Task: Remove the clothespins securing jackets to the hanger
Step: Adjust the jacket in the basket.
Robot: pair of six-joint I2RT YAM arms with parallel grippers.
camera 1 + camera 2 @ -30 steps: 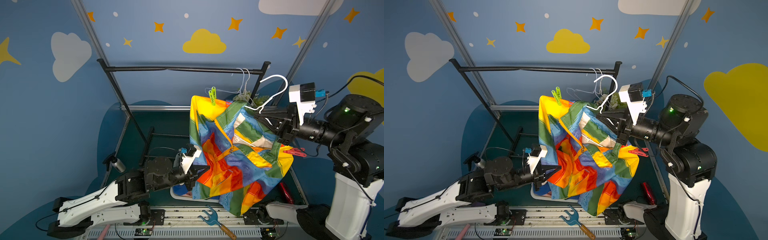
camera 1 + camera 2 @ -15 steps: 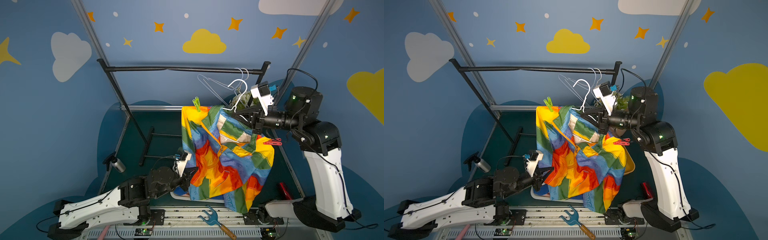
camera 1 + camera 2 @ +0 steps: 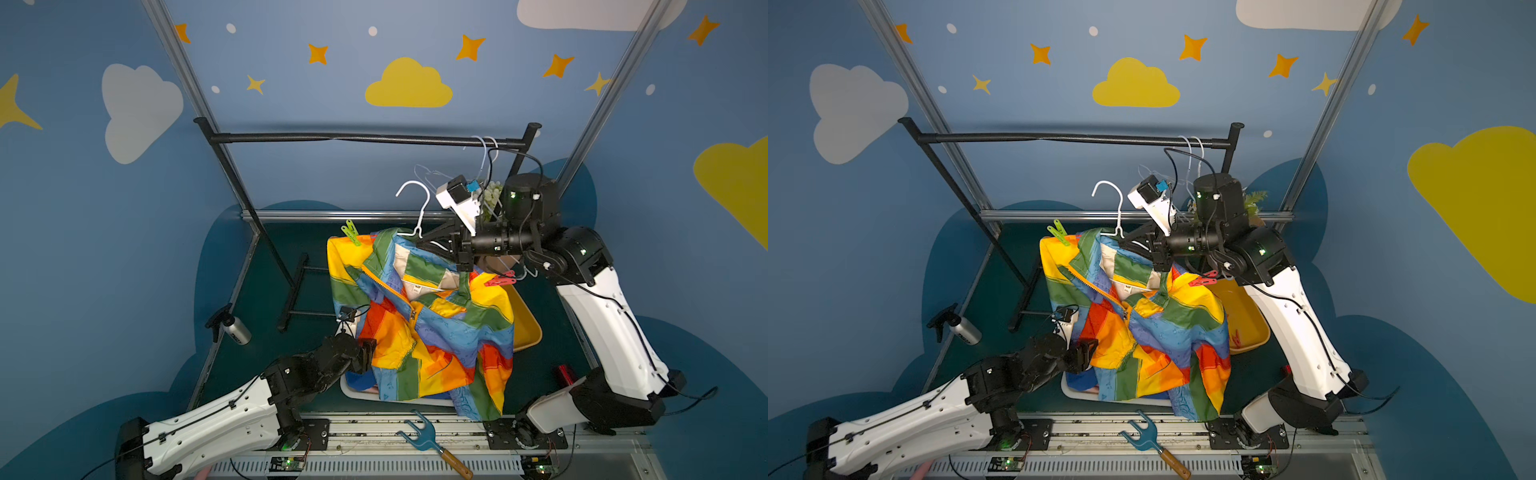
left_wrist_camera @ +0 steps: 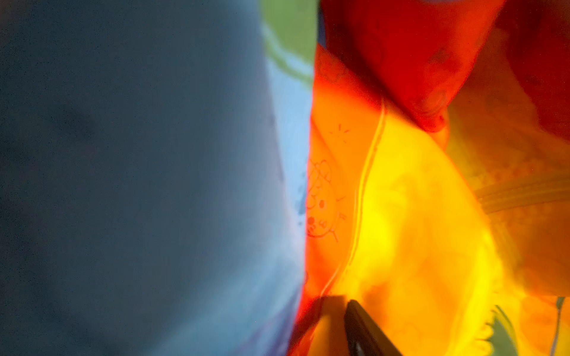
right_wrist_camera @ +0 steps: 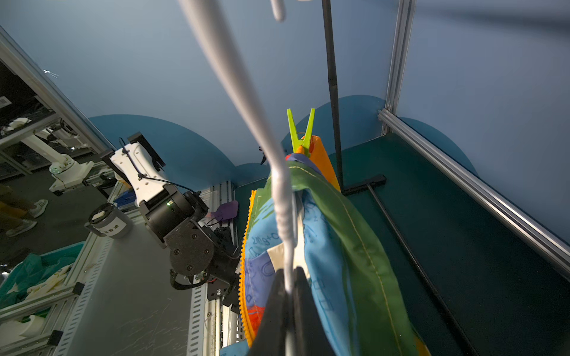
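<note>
A rainbow-striped jacket [image 3: 419, 328] hangs on a white hanger [image 3: 420, 203], which my right gripper [image 3: 438, 245] holds up below the black rail. In the right wrist view the right gripper [image 5: 289, 286] is shut on the hanger's wire. A green clothespin [image 3: 351, 232] pins the jacket's left shoulder, and a red clothespin [image 3: 498, 279] pins the right one. My left gripper [image 3: 368, 353] sits against the jacket's lower left edge. In the left wrist view, one dark finger [image 4: 367, 329] stands off to one side with loose jacket fabric [image 4: 401, 215] over it, so the jaws look open.
A black clothes rack [image 3: 353, 137] with spare wire hangers [image 3: 484, 149] stands behind. A yellow bin [image 3: 525, 328] and a white tray [image 3: 353, 388] of clothes lie under the jacket. A spray bottle [image 3: 235, 330] is at the left and a blue fork tool [image 3: 424, 434] lies on the front rail.
The right arm swung the hanger and jacket to the left and lower. The left gripper, shut at the jacket's left edge a second ago, has opened and drawn back.
</note>
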